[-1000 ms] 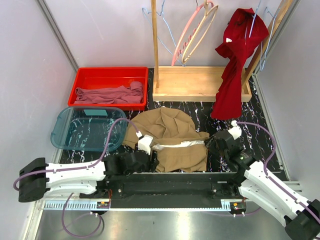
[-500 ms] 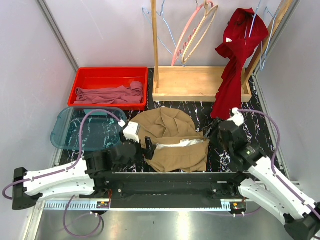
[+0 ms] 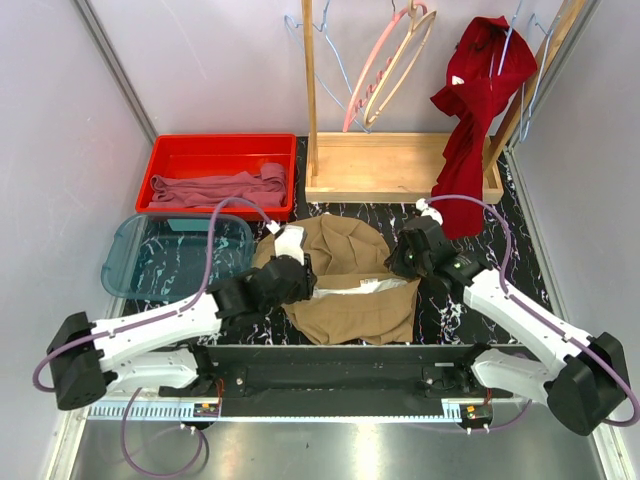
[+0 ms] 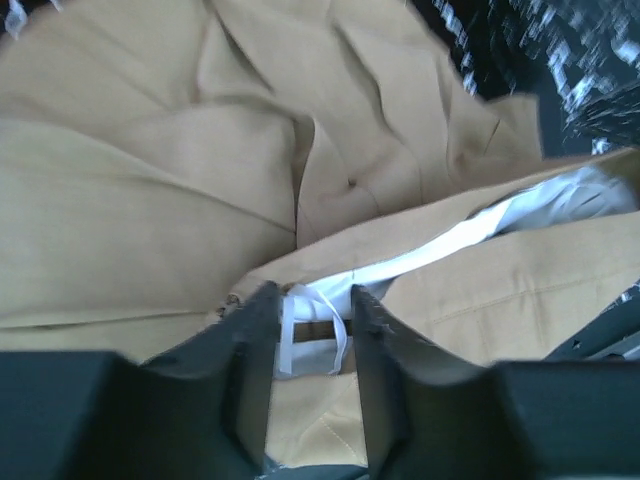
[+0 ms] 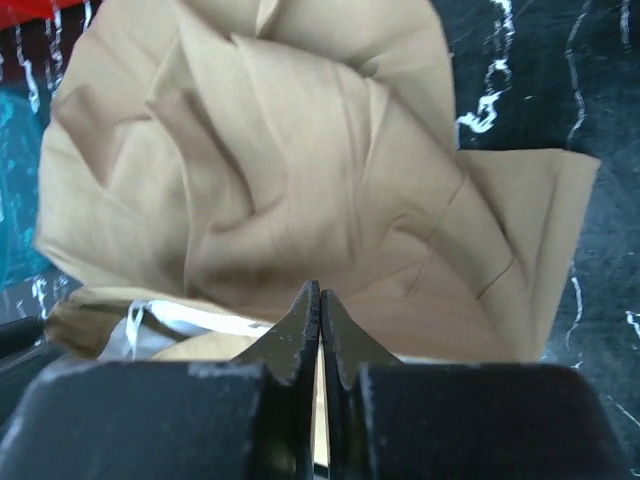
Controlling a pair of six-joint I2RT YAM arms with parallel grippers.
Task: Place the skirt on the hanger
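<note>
The tan skirt (image 3: 345, 285) lies crumpled on the black marbled table, its white inner waistband lining showing. My left gripper (image 3: 301, 274) is open at the skirt's left side. In the left wrist view the left gripper (image 4: 312, 312) has its jaws on either side of a small white ribbon loop (image 4: 312, 325) at the waistband. My right gripper (image 3: 403, 259) is shut over the skirt's upper right edge. In the right wrist view the right gripper (image 5: 320, 293) has its tips together just above the folded cloth (image 5: 300, 180), with nothing seen between them. Light-blue wire hangers (image 3: 338, 68) hang on the rack at the back.
A red bin (image 3: 160, 160) holding mauve cloth (image 3: 220, 188) stands at the back left, with a clear teal tub (image 3: 150, 262) in front of it. A wooden rack base (image 3: 400, 165) is at the back centre, with pink and wooden hangers (image 3: 390, 60) above it. A dark red garment (image 3: 468, 140) hangs at the right.
Both arms have reached away from the near edge onto the skirt. The left gripper moved up to the waistband's left end. The right gripper moved up and left to the skirt's right edge.
</note>
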